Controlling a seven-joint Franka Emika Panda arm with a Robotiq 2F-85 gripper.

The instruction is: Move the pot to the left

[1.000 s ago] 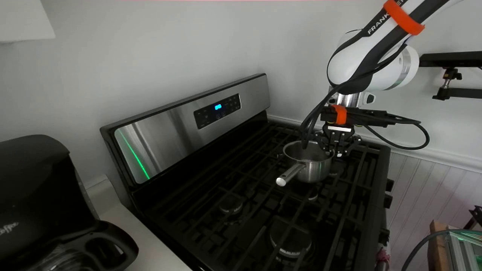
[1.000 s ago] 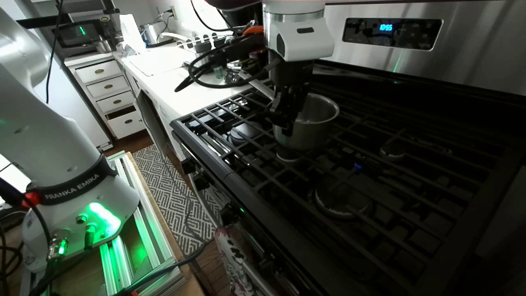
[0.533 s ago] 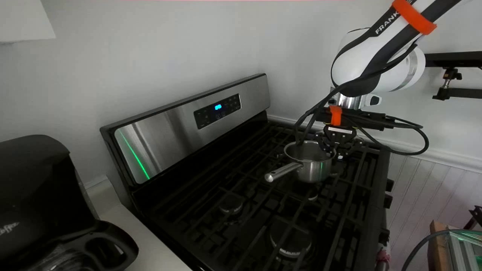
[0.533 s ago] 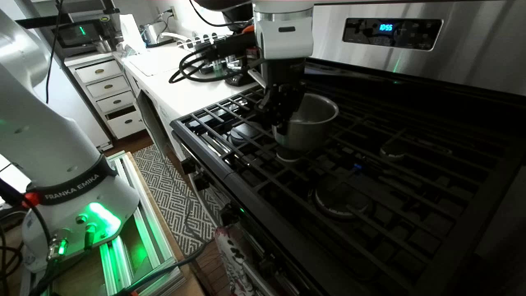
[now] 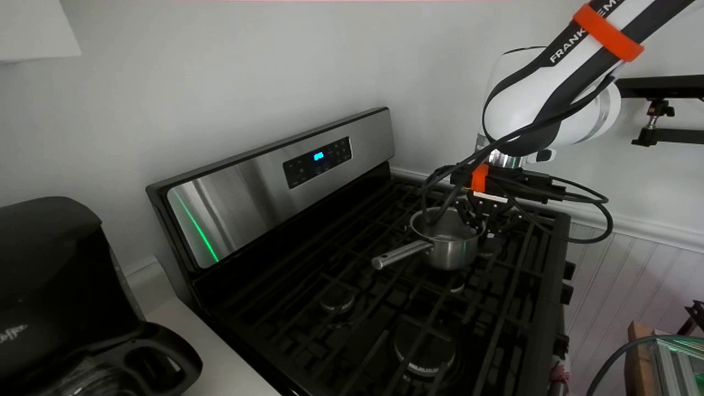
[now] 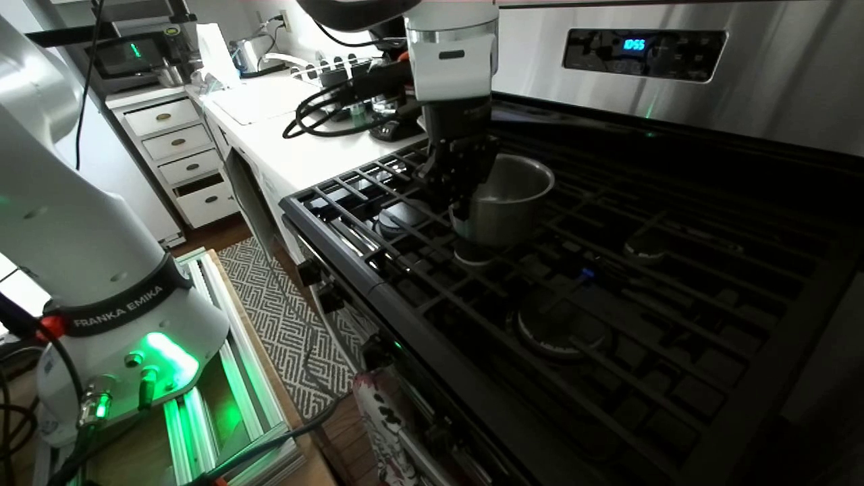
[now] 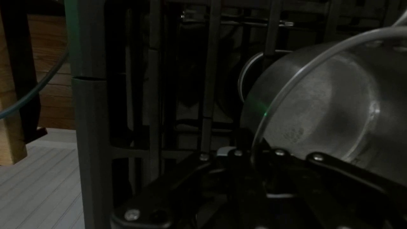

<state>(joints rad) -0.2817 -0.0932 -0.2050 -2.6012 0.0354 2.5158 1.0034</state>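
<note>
The pot is a small shiny silver saucepan, upright over the right part of the stove grate in an exterior view. Its long handle points left there. The pot also shows in an exterior view, with its handle mostly hidden behind the arm, and in the wrist view. My gripper is at the pot's rim, with one finger inside and one outside. In the wrist view my gripper is closed around the rim. Its fingertips are dark and partly hidden. I cannot tell whether the pot's base touches the grate.
The black stove grate spans the scene. A steel control panel rises behind it. A black coffee maker stands on the counter. Loose cables hang from the wrist over the pot. A cloth hangs at the oven front.
The pot has turned, its handle end swinging left in an exterior view. My gripper has turned and shifted with it, staying at the rim, and the wrist is slightly lower.
</note>
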